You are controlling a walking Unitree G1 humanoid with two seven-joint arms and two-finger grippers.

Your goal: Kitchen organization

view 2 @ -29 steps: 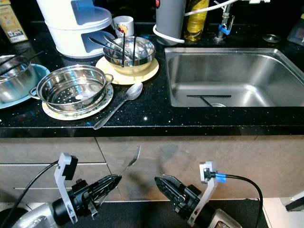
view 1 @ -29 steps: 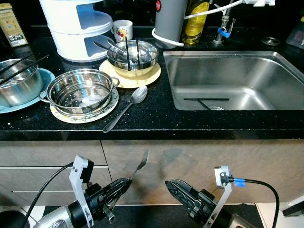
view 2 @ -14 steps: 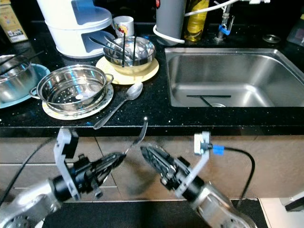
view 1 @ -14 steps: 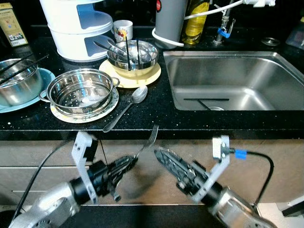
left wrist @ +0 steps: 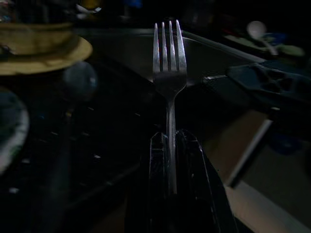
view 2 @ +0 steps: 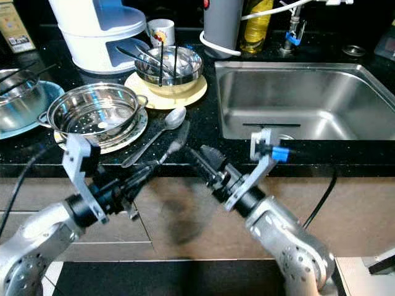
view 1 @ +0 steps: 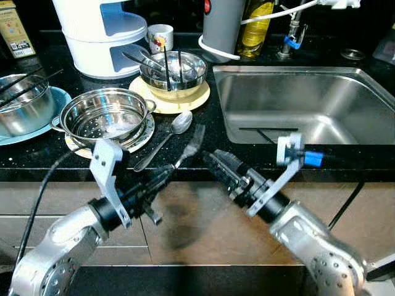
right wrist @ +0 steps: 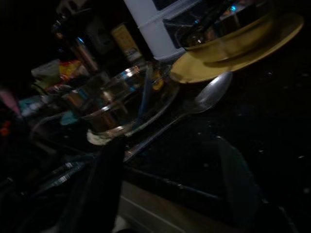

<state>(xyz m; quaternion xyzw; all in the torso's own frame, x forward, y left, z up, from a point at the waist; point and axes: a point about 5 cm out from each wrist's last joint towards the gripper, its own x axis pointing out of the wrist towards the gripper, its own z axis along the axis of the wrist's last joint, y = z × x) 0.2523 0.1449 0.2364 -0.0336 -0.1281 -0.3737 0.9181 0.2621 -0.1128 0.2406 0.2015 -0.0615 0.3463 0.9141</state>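
Black speckled stone counter [view 1: 203, 148] runs before me, a long steel spoon [view 1: 164, 139] lying on it. My left gripper [view 1: 162, 180] is clamped on a silver metal fork [view 1: 191, 146], tines raised over the counter's edge. My right gripper [view 1: 221, 165] hovers just beside it, fingers parted, holding nothing.

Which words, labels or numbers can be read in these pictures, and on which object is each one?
None can be read.
Box, back left of the counter: print too small.
Mug: a picture, with no legible words.
Bottle by the tap: label too blurred.
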